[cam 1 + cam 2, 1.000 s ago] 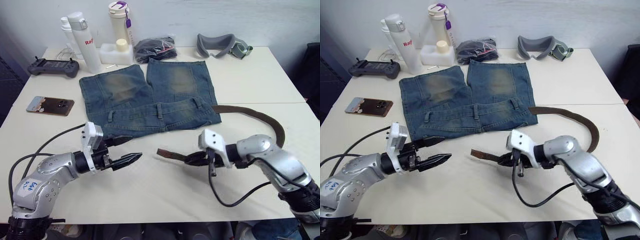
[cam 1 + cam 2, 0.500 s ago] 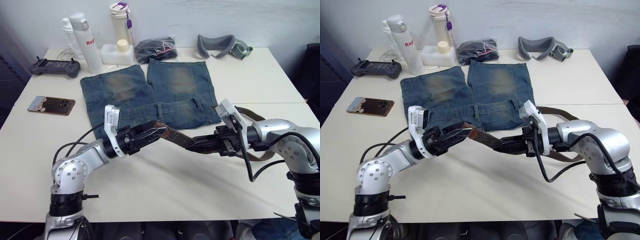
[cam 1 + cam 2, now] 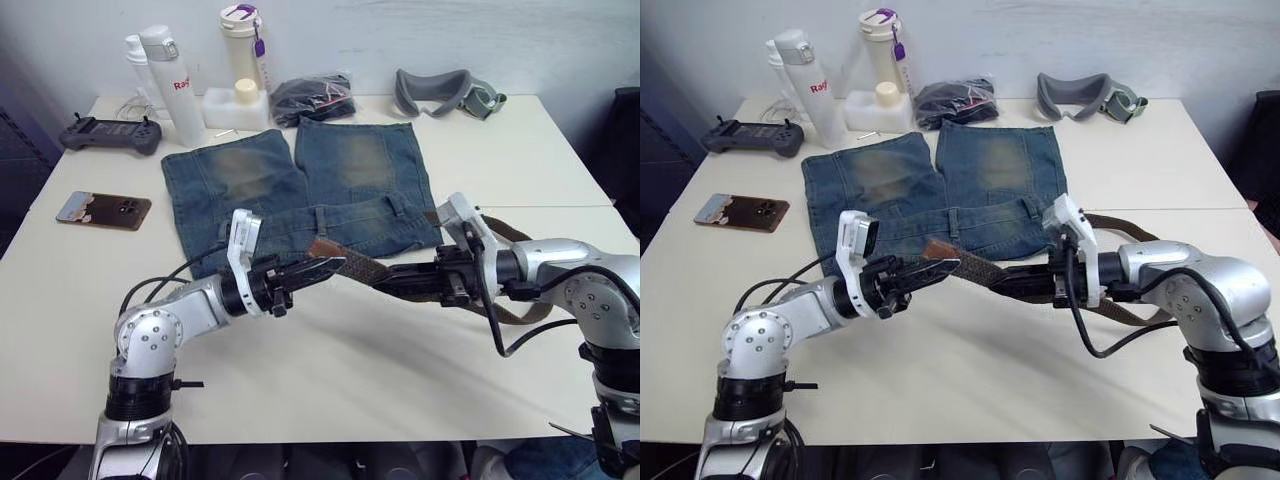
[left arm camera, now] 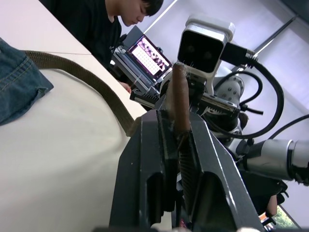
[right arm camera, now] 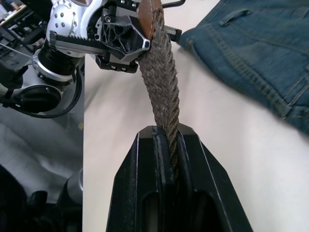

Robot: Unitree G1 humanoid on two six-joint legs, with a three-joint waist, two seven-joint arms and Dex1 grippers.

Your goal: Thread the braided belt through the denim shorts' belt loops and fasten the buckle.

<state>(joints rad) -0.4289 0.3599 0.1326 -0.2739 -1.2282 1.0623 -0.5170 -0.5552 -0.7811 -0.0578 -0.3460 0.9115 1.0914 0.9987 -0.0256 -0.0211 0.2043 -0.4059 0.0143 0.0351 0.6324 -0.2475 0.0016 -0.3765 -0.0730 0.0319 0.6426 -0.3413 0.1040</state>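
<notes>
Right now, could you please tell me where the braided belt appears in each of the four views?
Left eye view: braided belt spans between left gripper and right gripper.
Right eye view: same span, before the denim shorts.
Left wrist view: tip between the fingers.
Right wrist view: strap rises from the fingers.
Shared landmark: the shorts.

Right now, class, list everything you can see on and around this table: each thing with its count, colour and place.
Denim shorts: one, blue, mid-table.
Braided belt: one, dark brown, lifted between both grippers, trailing right.
Bottles: four, white or cream, far left.
Black bundle: one, far edge.
Goggles: one, grey, far right.
Controller: one, dark grey, far left.
Phone: one, left edge.
Person: one, dark top, by laptop.
Left gripper: shut on belt tip.
Right gripper: shut on belt.
</notes>
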